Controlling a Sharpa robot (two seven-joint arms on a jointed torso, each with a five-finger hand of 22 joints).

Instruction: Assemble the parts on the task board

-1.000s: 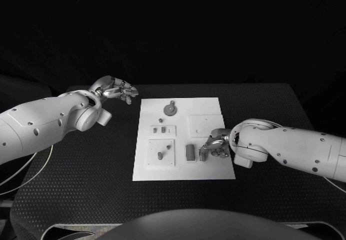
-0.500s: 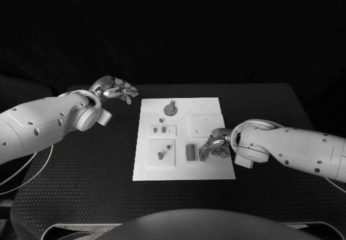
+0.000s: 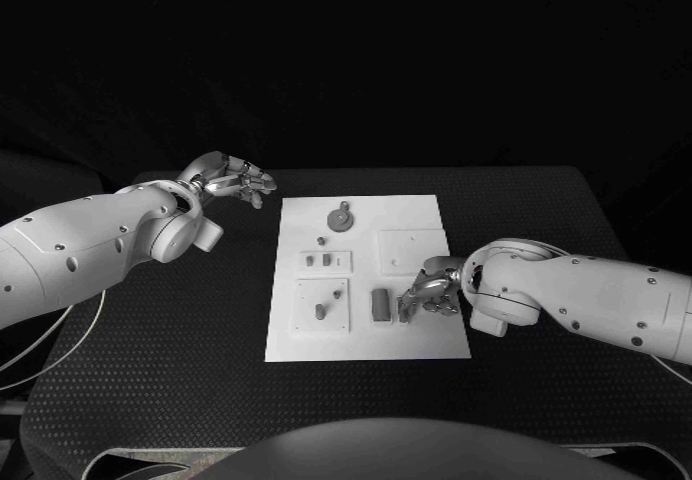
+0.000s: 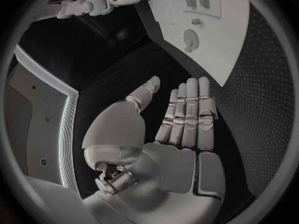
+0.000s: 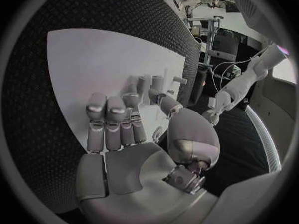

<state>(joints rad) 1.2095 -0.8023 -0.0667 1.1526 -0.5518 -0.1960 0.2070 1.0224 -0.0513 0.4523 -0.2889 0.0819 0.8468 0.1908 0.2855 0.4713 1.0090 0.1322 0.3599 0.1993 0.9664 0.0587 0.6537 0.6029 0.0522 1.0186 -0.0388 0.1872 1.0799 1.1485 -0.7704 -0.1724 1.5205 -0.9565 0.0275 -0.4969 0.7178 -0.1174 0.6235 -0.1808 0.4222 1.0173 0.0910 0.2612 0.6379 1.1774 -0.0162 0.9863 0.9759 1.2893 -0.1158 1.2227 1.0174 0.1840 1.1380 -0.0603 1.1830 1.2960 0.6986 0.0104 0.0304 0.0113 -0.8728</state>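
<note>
Black desk (image 3: 159,330), textured mat surface, carries the white board (image 3: 418,335) at centre.

Left arm (image 3: 87,245) comes in over the desk's far-left area. Left hand (image 3: 231,180) hangs off the board, just beyond its far-left corner, touching nothing. Wrist view confirms: left hand (image 4: 184,117) flat, fingers straight and side by side, thumb apart, palm empty.

Right arm (image 3: 591,300) reaches in across the board's right edge. Right hand (image 3: 430,292) sits over the board's near-right part. In the right wrist view the fingers (image 5: 112,117) curl down toward the board and the thumb angles in near a few upright parts. Can't tell whether it actually pinches one; contact point is hidden by the fingers.

Board contents, head view:
- square plate (image 3: 410,250) at right-centre, just beyond the right hand
- near-left plate (image 3: 323,305) with small pegs standing on it
- small plate (image 3: 326,261) at left-centre with two small parts on it
- round part (image 3: 340,219) near the far edge, well apart from both hands
- upright block (image 3: 381,305) just left of the right hand, close to the fingertips; touching or not, can't tell
- tiny peg (image 3: 320,240) between the round part and the small plate
</note>
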